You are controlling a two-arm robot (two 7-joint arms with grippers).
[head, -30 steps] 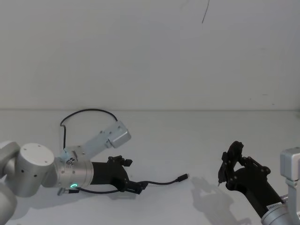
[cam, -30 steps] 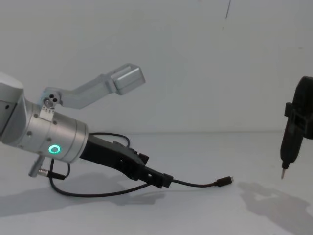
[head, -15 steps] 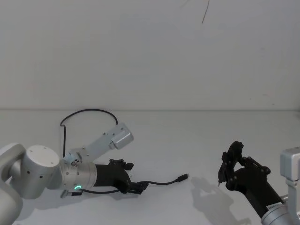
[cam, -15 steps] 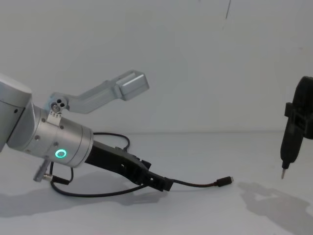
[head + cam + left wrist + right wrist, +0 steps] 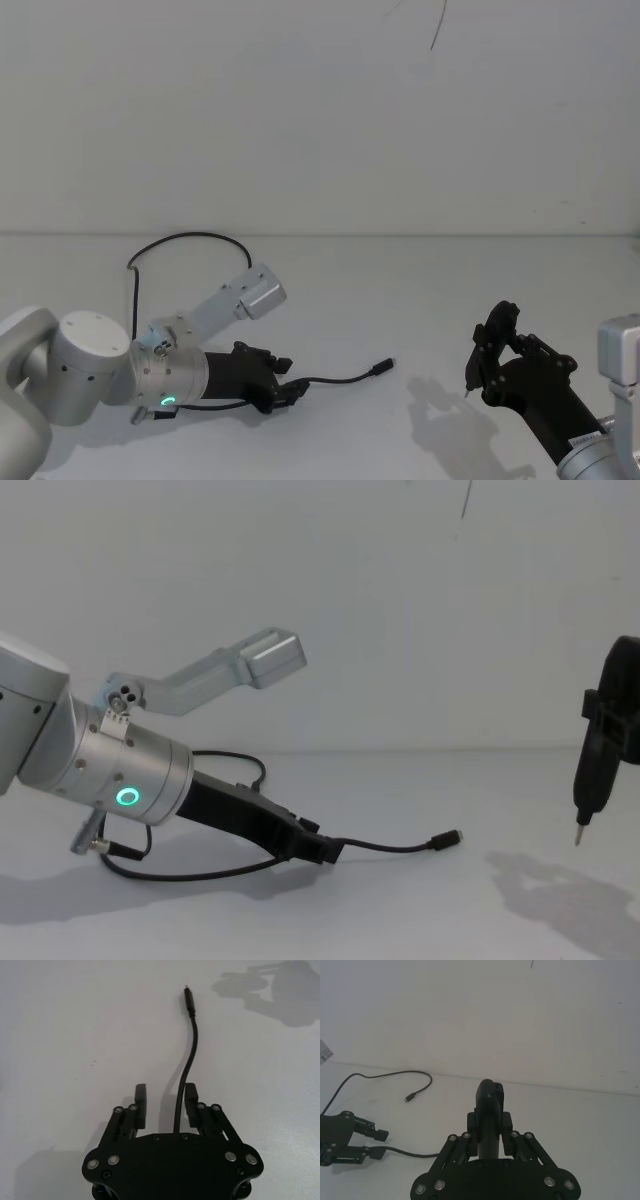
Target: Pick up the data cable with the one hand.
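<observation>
Your spread black left pincer (image 5: 165, 1092) straddles the limp thin black data cable (image 5: 192, 1045), so pinch mid-cord; right pincer (image 5: 490, 1122) idles, clamping a black pen-shaped tool (image 5: 489, 1094).

i find no text i can read; the small white label (image 5: 583, 437) is too tiny to make out.

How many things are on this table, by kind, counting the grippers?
1 data cable
2 grippers: left gripper, right gripper
1 pen-shaped tool, held by the right gripper
Total: 4
</observation>
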